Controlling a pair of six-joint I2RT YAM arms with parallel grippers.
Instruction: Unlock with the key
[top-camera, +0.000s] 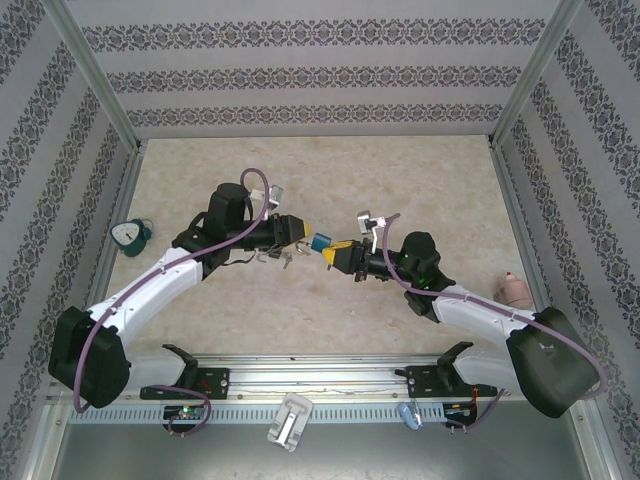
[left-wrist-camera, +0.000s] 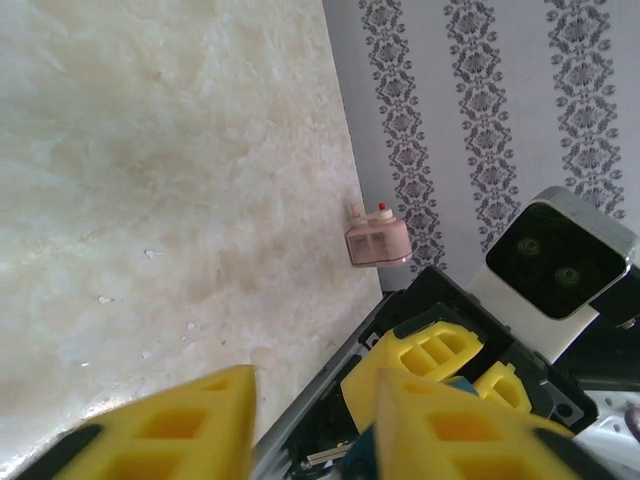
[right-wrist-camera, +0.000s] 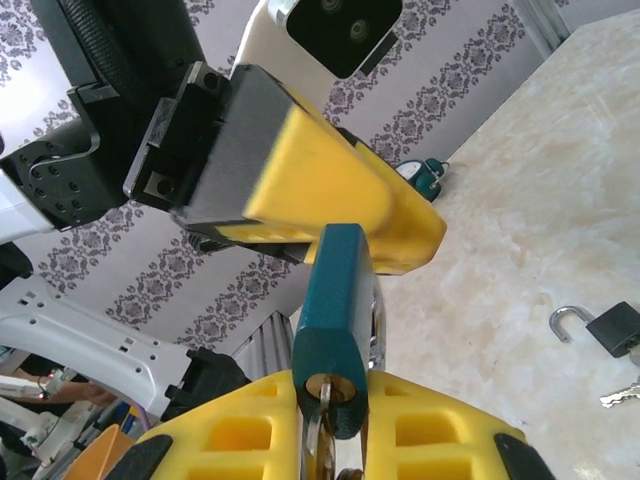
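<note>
Apparently seated in the keyhole, the key (right-wrist-camera: 318, 442) is pinched between the pressed-together jaws of the right gripper (right-wrist-camera: 330, 405), with the teal padlock (right-wrist-camera: 335, 300) jutting straight out beyond the fingertips. The left gripper (left-wrist-camera: 312, 385) meets it from the opposite side, jaws part open just clear of the lock's far end. Turning looks to be done, the shackle already swung open; the left has let go and draws away.

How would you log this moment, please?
left gripper: open at teal padlock | right gripper: shut on key | key: inserted in teal padlock
</note>
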